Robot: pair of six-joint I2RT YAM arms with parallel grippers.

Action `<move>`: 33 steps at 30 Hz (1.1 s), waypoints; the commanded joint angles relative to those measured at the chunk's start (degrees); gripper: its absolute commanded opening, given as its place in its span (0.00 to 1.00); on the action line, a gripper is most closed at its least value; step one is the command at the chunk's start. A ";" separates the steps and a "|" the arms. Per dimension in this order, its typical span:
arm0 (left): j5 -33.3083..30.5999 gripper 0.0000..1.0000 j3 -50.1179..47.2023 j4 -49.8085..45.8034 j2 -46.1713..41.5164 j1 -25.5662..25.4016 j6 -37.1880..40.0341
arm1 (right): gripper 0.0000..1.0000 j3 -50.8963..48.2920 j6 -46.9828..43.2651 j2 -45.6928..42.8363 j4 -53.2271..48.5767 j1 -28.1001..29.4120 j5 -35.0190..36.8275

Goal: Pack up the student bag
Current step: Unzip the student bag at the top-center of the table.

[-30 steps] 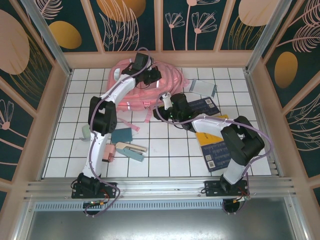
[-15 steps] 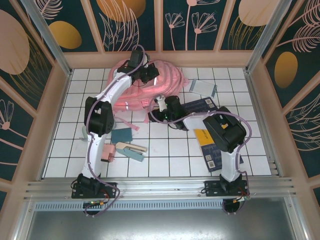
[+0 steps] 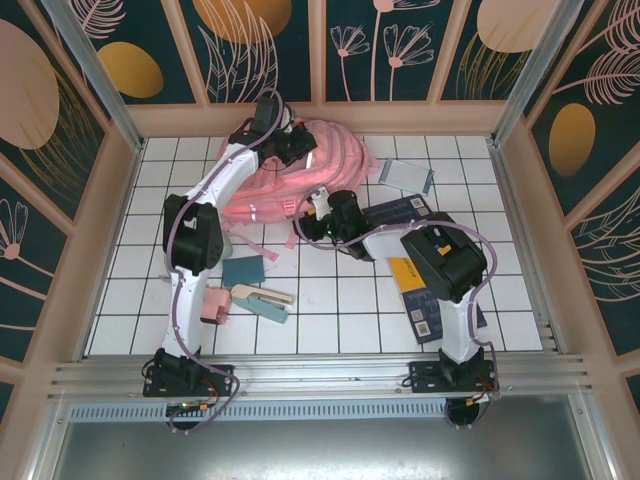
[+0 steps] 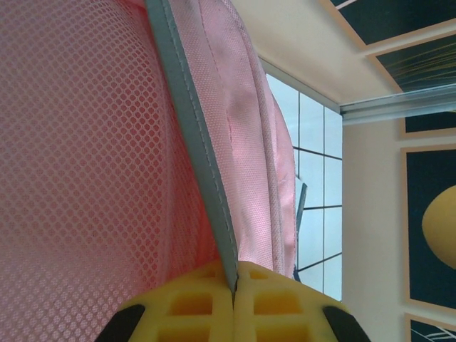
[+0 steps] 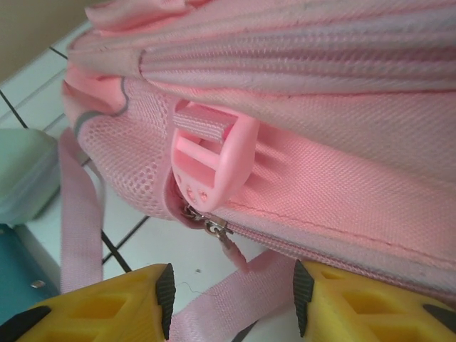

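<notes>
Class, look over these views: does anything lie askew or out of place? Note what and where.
The student bag lies slumped at the far side, a strap trailing over the tiles. Books and stationery lie scattered beside it at odd angles.

The top camera looks down from the near edge on the whole table (image 3: pixel 330 300). Both wrist cameras are very close on the bag (image 4: pixel 71 142) (image 5: pixel 320 107) (image 3: pixel 340 160), shared with it.
</notes>
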 commanded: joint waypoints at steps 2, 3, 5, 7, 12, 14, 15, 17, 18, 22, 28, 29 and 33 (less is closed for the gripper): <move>4.26 0.00 -0.07 6.83 -6.23 0.62 -2.60 | 0.50 3.76 -7.39 3.03 -3.86 2.28 6.09; 4.39 0.00 -0.11 6.90 -6.20 0.69 -2.77 | 0.50 3.89 -8.24 3.51 -3.71 2.79 6.67; 4.56 0.00 -0.11 7.09 -6.19 0.81 -3.15 | 0.50 4.31 -9.28 4.39 -3.45 3.56 8.48; 5.07 0.00 -0.02 7.46 -6.19 0.89 -3.63 | 0.49 4.72 -9.56 5.54 -2.84 4.07 10.35; 5.90 0.00 -0.15 8.26 -6.45 1.19 -4.40 | 0.49 4.67 -9.69 7.29 0.79 5.04 17.05; 6.03 0.00 -0.46 8.39 -6.71 1.48 -4.53 | 0.48 5.61 -9.37 8.03 0.41 5.59 20.64; 6.21 0.00 -0.70 8.58 -6.67 1.61 -4.79 | 0.47 5.56 -9.45 8.33 1.41 5.94 21.90; 6.65 0.00 -0.99 9.08 -6.50 1.79 -5.44 | 0.47 5.96 -10.37 8.96 2.53 6.70 24.96; 7.04 0.00 -1.07 9.27 -6.38 1.87 -5.71 | 0.47 6.68 -10.68 9.47 2.70 7.08 26.58; 7.67 0.00 -2.47 10.28 -6.72 1.87 -6.12 | 0.43 9.56 -9.26 11.12 1.34 7.12 26.73; 8.06 0.00 -3.01 10.61 -6.04 1.87 -6.55 | 0.42 8.48 -9.62 10.77 3.91 8.20 27.87; 8.32 0.00 -3.05 10.87 -5.93 1.81 -6.73 | 0.41 8.68 -9.35 10.86 3.89 8.19 28.08; 8.68 0.00 -3.75 11.51 -5.93 1.81 -6.98 | 0.30 9.75 -7.93 11.47 3.74 8.20 28.28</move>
